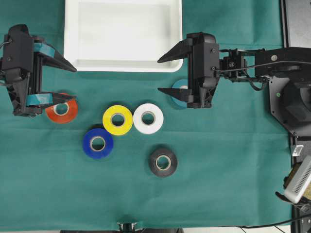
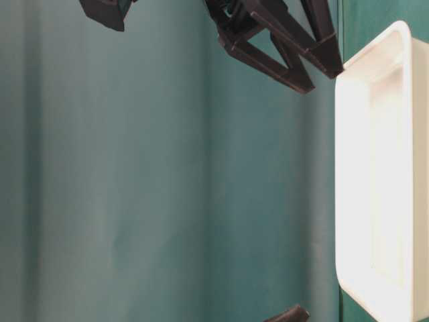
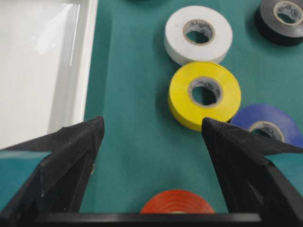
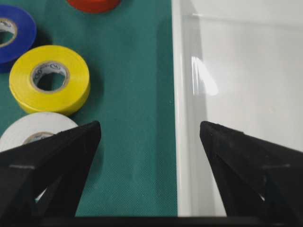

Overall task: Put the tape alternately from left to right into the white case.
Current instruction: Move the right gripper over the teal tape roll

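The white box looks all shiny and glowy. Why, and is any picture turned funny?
Overhead view: the white case is so bright that its floor washes out. Right wrist view: a glare streak on its inner wall. Table-level view: turned sideways, the case glowing, soft-edged.

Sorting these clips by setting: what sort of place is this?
Probably a robotics lab bench: two robot arms, left gripper and right gripper, over a green cloth with tape rolls and a white tray.
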